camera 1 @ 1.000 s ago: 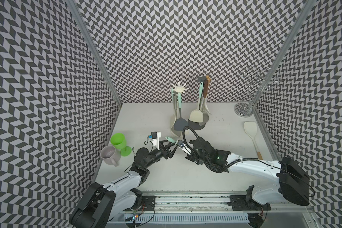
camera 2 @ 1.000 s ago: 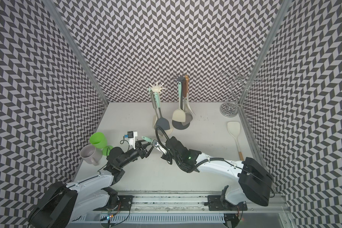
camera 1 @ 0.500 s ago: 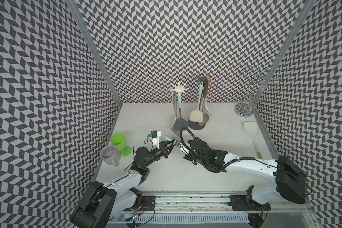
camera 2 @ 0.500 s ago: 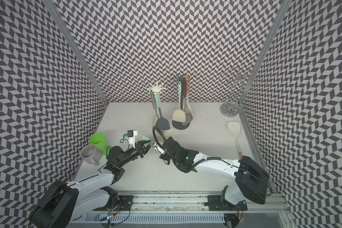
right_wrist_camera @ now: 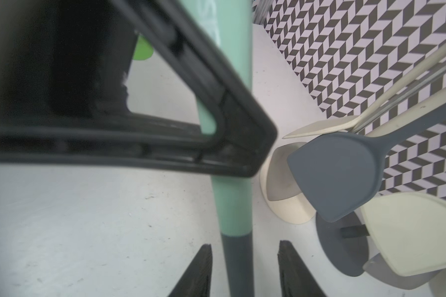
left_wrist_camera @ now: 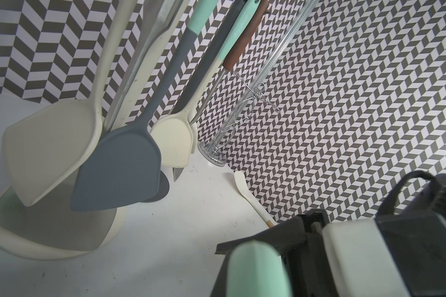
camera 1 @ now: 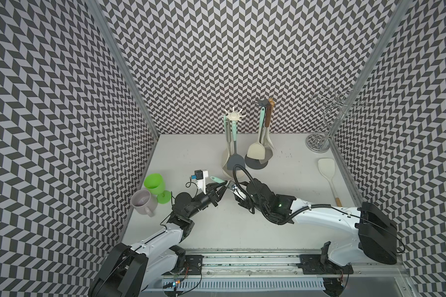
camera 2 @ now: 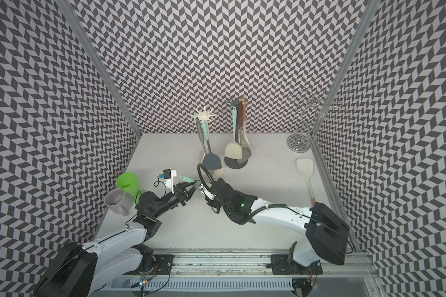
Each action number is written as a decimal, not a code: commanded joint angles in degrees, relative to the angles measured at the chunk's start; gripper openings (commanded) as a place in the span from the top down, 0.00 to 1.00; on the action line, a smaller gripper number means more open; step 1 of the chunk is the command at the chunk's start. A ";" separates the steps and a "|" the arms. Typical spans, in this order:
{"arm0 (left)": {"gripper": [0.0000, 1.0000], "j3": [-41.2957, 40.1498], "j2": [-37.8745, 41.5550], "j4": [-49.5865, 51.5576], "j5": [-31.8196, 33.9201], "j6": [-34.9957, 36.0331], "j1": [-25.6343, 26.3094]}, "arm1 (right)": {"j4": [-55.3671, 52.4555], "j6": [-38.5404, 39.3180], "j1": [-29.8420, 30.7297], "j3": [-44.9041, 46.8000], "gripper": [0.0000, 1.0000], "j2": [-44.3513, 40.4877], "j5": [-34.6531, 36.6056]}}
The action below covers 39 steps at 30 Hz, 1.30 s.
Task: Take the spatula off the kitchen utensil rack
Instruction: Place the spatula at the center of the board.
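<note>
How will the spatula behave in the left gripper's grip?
Likely stiff: the spatula runs straight between both grippers. It may pivot, since the left gripper pinches only its smooth mint handle, and the right gripper stands open.

My work cell is closed in on three sides by walls [camera 1: 216,64] in a grey-and-white chevron pattern, joined by metal corner posts [camera 1: 123,69]. The floor is a white tabletop [camera 1: 242,231], lightly scuffed. A metal rail [camera 1: 242,267] runs along its near edge. Lighting: even.
</note>
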<state>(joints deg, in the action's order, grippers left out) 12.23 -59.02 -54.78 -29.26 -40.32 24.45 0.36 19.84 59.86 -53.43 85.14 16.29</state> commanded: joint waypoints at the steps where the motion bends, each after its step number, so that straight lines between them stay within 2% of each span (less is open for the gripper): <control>1: 1.00 -0.67 1.93 -1.38 1.26 1.00 -0.07 | -1.90 -6.13 0.04 -1.85 0.42 -1.62 1.34; 9: 1.00 -2.25 5.74 -0.65 3.75 2.02 0.14 | -4.86 -24.17 -0.09 0.61 0.19 -10.41 -2.06; 11: 1.00 -2.54 7.05 0.14 4.87 2.66 0.21 | -3.74 -29.29 -0.25 2.47 0.04 -12.90 -5.08; 12: 1.00 -2.72 7.69 0.43 5.44 2.96 0.24 | -2.79 -31.72 -0.25 3.54 0.00 -14.11 -6.99; 14: 1.00 -2.92 8.72 0.97 6.24 3.80 0.62 | -0.42 -36.71 -0.25 5.94 0.00 -17.17 -9.04; 19: 1.00 -3.35 10.95 2.33 9.24 6.22 2.51 | 7.39 -58.09 -0.42 12.46 0.00 -23.22 -10.04; 26: 1.00 -3.53 14.39 5.32 15.06 10.47 6.66 | 16.50 -77.40 -0.56 19.89 0.00 -28.34 -13.77; 32: 1.00 -3.79 16.77 7.22 21.91 14.78 11.66 | 27.36 -92.02 -0.58 25.57 0.04 -29.09 -19.74; 39: 1.00 -3.53 17.62 7.68 26.57 18.54 16.82 | 37.49 -112.23 -0.45 30.11 0.08 -26.13 -22.18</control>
<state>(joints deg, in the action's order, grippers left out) 8.78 -42.46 -46.50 -6.37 -24.95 39.68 28.01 -79.59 59.44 -24.45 57.78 -3.77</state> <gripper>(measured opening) 0.139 0.930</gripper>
